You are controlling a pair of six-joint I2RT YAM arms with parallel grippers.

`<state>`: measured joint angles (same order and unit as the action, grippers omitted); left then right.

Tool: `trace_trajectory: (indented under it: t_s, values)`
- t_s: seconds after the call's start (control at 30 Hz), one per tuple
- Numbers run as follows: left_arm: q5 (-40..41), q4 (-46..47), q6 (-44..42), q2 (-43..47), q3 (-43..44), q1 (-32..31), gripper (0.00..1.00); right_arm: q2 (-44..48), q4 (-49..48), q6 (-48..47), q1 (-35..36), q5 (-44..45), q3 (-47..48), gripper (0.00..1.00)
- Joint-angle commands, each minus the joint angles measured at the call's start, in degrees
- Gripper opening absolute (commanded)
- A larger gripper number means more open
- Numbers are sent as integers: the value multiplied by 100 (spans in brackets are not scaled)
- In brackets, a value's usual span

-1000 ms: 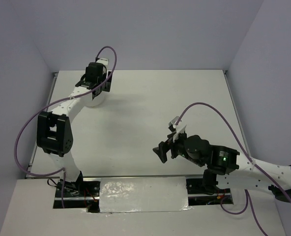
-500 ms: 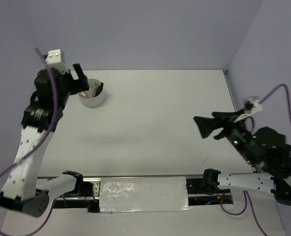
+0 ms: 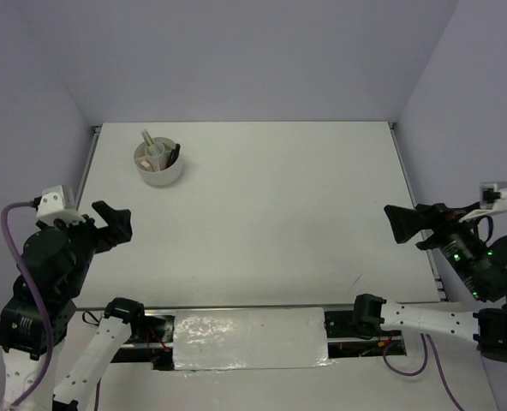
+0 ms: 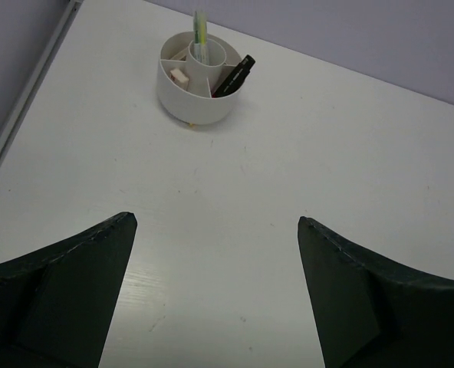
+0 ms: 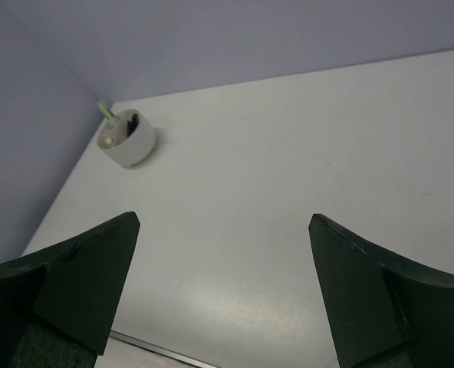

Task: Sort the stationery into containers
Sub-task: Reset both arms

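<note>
Table (image 3: pixel 262 197) holds cup (image 3: pixel 158 163) near its far-left corner; left end effector (image 3: pixel 116 224) and right end effector (image 3: pixel 396 224) gape apart.

L gripper (image 3: pixel 115 224) left cup (image 3: pixel 161 177); R gripper (image 3: pixel 397 224) retracted

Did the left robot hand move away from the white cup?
Yes. The left gripper was over the white cup; now it is back at the near left side of the table.

- Top external view: high behind the arm bases, looking steeply down, distant.
- Wrist views: low, facing forward and down.
- All three share the low round white divided cup (image 3: pixel 159 166), ahead of the left gripper (image 4: pixel 215 221) and far ahead-left of the right gripper (image 5: pixel 223 219).
</note>
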<state>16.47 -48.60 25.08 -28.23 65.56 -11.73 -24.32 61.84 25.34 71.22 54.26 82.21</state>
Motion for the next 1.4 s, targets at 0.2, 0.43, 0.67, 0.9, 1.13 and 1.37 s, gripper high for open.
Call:
trace_trajectory:
  t_s: [0.2, 0.43, 0.67, 0.9, 1.13, 1.37]
  values:
    - [-258, 122, 304, -60, -895, 21, 99, -960, -197, 621, 15, 305, -1216, 100]
    - [488, 70, 287, -86, -343, 21, 99, -1313, -1023, -106, -1070, -238, -1522, 100]
    - [560, 588, 217, -770, -509, 21, 99, -1989, -2272, -1075, -3947, -3061, -1990, 100]
    - [770, 738, 190, -1106, -79, 127, 99, -971, -1949, -1400, -4476, -2526, -1806, 100]
    - [761, 589, 164, -728, -69, 153, 99, -697, -1237, -1392, -4485, -2577, -1515, 100]
    - [849, 369, -91, -579, -131, 153, 99, -671, -1219, -1304, -4485, -2842, -1419, 100]
